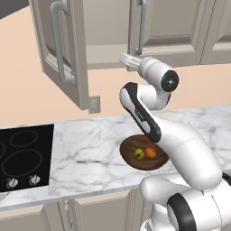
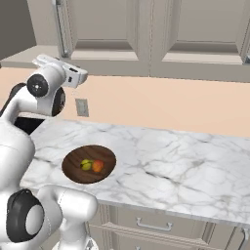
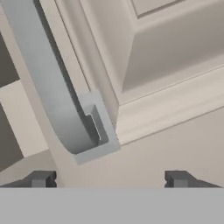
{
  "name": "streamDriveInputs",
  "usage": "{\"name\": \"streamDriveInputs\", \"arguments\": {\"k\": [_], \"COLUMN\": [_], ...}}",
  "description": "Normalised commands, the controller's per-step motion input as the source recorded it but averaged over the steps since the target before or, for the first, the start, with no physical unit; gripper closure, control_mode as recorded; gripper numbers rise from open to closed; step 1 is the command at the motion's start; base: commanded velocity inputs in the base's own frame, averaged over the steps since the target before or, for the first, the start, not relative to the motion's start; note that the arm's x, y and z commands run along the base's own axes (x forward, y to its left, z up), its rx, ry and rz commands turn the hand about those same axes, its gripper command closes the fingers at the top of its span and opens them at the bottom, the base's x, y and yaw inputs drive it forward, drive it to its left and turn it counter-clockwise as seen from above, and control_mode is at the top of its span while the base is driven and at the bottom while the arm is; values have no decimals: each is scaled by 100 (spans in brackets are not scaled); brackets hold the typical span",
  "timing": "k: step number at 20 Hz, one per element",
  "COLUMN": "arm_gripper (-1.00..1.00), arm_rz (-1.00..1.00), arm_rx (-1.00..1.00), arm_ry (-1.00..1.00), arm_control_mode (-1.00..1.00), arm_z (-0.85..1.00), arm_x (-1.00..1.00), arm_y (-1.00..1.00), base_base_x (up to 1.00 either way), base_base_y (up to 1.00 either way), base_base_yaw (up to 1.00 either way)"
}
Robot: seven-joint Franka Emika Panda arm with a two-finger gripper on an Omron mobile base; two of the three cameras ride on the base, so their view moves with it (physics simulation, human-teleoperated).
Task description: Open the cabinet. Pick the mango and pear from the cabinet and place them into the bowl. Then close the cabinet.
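Left base view. Cabinet (image 1: 149, 27): taupe, recessed panels. Its left door (image 1: 61, 49) is swung wide open; its right door looks shut. Each door has a silver bar handle (image 1: 58, 43). Gripper (image 1: 127, 60): raised at the bottom rail of the right door, near its handle's lower end. Bowl (image 1: 131, 155): dark wood, grained, shallow, round, near the counter's (image 1: 85, 153) front edge. In it a yellow-green fruit, likely the pear (image 1: 140, 154), touches an orange one, likely the mango (image 1: 150, 152). Cooktop (image 1: 25, 155): black glass, at the counter's left end.

Right base view. Gripper (image 2: 40, 61) sits under the cabinet's (image 2: 146, 34) lower edge. The bowl (image 2: 73, 171) holds both fruits. The counter (image 2: 171, 161) is white marble with grey veins. A wall outlet (image 2: 81, 107) is below the gripper.

Hand view. Fingertips (image 3: 41, 179) are set wide apart with nothing between them. The handle (image 3: 52, 87), a smooth curved grey bar, ends in a square mount on the door (image 3: 175, 52).

Judgement: only closing seems left. Risks are that the open left door stays ajar if the gripper works the right door instead, and that a finger snags the handle mount and scrapes the rail.
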Motion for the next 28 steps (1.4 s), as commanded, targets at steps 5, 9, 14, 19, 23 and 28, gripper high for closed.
{"name": "streamDriveInputs", "arguments": {"k": [5,9,14,19,23,28], "arm_gripper": [-100,-100,-100,-100,-100,-100], "arm_rz": [-9,-2,0,2,10,20], "arm_rx": [0,0,0,0,4,0], "arm_ry": [9,6,14,5,0,1], "arm_control_mode": [-100,-100,-100,-100,-100,-100], "arm_z": [-24,-1,-1,-4,20,37], "arm_x": [100,64,-82,-100,-100,-100], "arm_y": [0,27,57,46,2,-10], "base_base_x": [0,0,0,0,0,0], "base_base_y": [0,0,0,0,0,0], "base_base_yaw": [0,0,0,0,0,0]}}
